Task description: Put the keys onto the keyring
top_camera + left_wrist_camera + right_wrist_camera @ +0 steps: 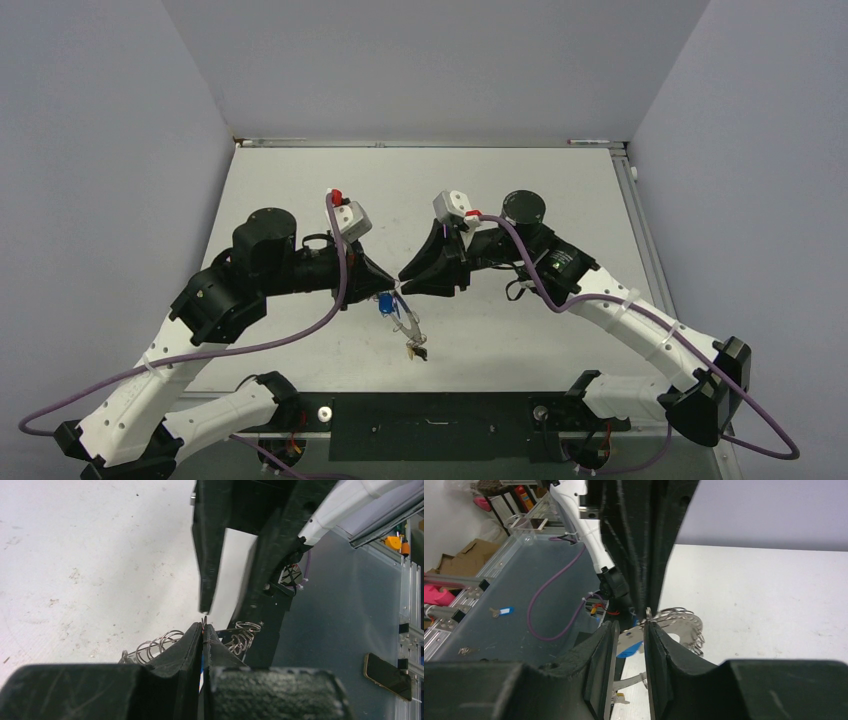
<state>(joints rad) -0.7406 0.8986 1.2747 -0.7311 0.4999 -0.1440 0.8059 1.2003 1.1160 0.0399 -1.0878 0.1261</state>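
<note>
While the left pincer (203, 630) pinches the keyring (691, 622), the right pincer (629, 630) stands slightly spread just beside it, with the keys (412, 335) nearby.

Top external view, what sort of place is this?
Likely a robotics lab workcell: a white table boxed by plain grey walls, with aluminium frame rails and a cardboard box nearby.

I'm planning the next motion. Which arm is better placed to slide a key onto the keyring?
Right. The right gripper has its parted fingers beside the keyring. The left gripper is shut on the keyring's wire, so it likely serves best steadying it.
</note>
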